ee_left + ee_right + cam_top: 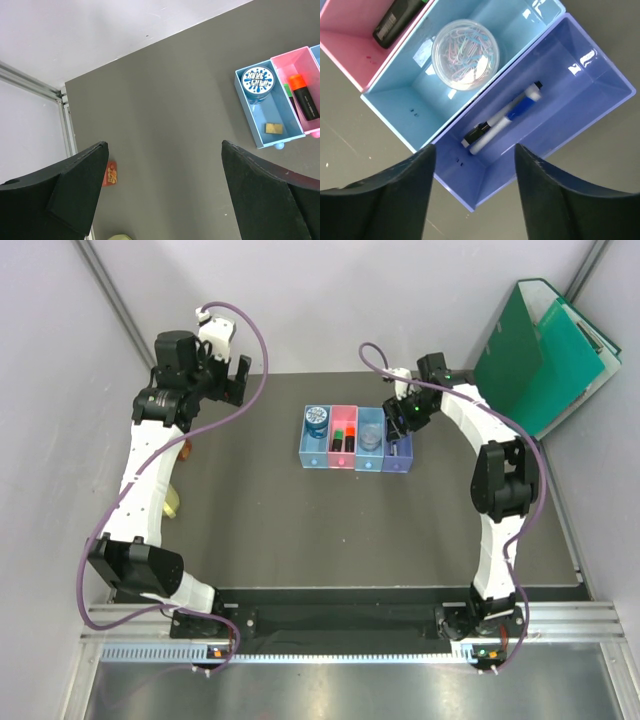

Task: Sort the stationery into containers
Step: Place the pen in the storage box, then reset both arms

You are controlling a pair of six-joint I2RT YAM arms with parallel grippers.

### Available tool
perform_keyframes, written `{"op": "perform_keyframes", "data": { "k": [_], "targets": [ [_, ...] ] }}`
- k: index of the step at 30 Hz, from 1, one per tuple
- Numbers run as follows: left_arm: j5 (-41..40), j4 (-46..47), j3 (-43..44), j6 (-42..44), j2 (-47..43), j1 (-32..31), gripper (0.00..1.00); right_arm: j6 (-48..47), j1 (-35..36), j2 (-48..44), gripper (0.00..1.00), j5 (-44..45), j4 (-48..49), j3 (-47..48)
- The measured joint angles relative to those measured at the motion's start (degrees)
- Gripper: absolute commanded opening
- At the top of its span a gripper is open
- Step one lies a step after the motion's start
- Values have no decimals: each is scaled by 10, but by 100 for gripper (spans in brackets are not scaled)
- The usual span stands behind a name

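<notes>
The containers (356, 462) stand in a row at mid-table. My right gripper (474, 150) hangs open over the near end of the purple-blue bin (570, 90), nothing between its fingers. In that bin lie a white pen with a blue cap (512, 117) and a black-and-white marker (476, 134). The light blue bin (400, 95) beside it holds a clear round box of paper clips (465, 54). My left gripper (164, 145) is open and empty, high at the far left. Below it the other light blue bin (265, 110) holds a blue jar (257, 81) and a tan eraser (273, 128). The pink bin (285, 62) holds an orange-and-black highlighter (304, 96) and a green one (289, 97).
Green folders (545, 350) lean at the back right corner. A pale yellow cup (175, 502) sits by the left arm, and a small red card (112, 173) lies near the table's left edge.
</notes>
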Motion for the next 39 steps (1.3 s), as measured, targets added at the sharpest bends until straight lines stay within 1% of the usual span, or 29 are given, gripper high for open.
{"op": "perform_keyframes", "data": {
  "k": [1, 6, 9, 11, 13, 16, 20, 23, 25, 27, 32, 36, 39],
  "targets": [
    [0, 0, 0, 0, 0, 0, 99, 0, 0, 0, 74, 1, 0, 0],
    [0, 0, 0, 0, 0, 0, 99, -5, 0, 0, 79, 8, 2, 0],
    [0, 0, 0, 0, 0, 0, 99, -5, 0, -4, 84, 15, 2, 0],
    [0, 0, 0, 0, 0, 0, 99, -5, 0, -17, 91, 23, 2, -2],
    [4, 0, -1, 2, 0, 0, 99, -4, 1, -49, 100, 37, 4, -13],
    [20, 2, -17, 10, -4, 0, 99, -3, 7, -116, 100, 75, -1, -17],
    [48, -10, -63, 12, -7, 1, 99, 1, 16, -213, 100, 131, -15, -23],
    [65, -22, -92, 4, -7, 9, 99, 6, 16, -316, 100, 167, -16, -87],
    [74, -22, -111, -1, -10, 19, 99, 10, 15, -386, 100, 183, -23, -137],
    [81, -30, -123, -3, -15, 34, 99, 14, 8, -449, 100, 188, -43, -168],
    [97, -42, -129, -2, -46, 71, 99, 18, -27, -574, 100, 184, -62, -188],
    [97, -42, -156, 3, -99, 89, 99, 16, -29, -628, 99, 182, -78, -195],
    [102, -43, -174, 3, -126, 90, 99, 14, -29, -633, 100, 182, -82, -196]
  ]
}}
